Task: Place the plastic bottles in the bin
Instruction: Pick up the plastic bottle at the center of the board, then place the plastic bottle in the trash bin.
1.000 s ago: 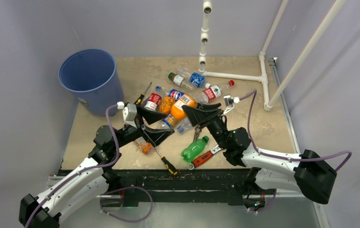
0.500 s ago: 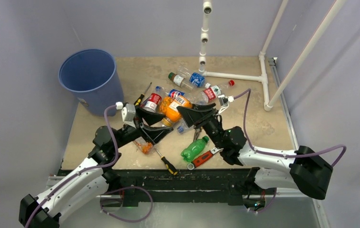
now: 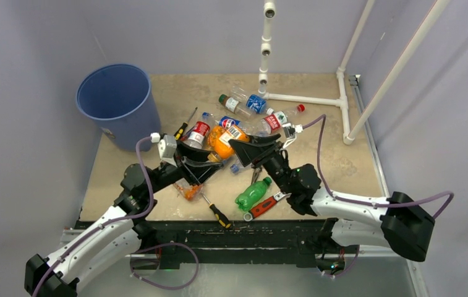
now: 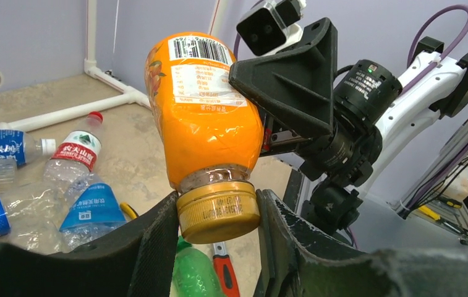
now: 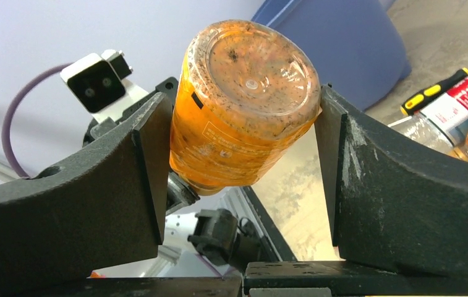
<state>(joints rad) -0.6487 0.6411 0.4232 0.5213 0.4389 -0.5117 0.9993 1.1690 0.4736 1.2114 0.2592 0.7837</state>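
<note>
1. Clamping an orange bottle (image 4: 203, 111) from both ends, the two arms meet over the middle of the table (image 3: 318, 167).
2. At the left gripper (image 4: 219, 204), the jaws are drawn in narrow on the bottle's gold cap (image 4: 219, 215), one finger pressed to each side of it.
3. At the right gripper (image 5: 242, 105), the jaws are set wide, pinching the bottle's fat body near its base, with both pads against the plastic.
4. Between the two grips the bottle is lifted off the table, tilted, with its cap toward the left arm.
5. Below and behind it lie more bottles: a green bottle (image 3: 253, 193) near the front edge and clear bottles (image 3: 256, 103) with blue and red labels farther back.
6. A screwdriver (image 3: 216, 211) and a red-handled tool (image 3: 263, 206) lie beside the green bottle.
7. The blue bin (image 3: 135, 124) stands upright at the table's far left corner, well apart from the held bottle.
</note>
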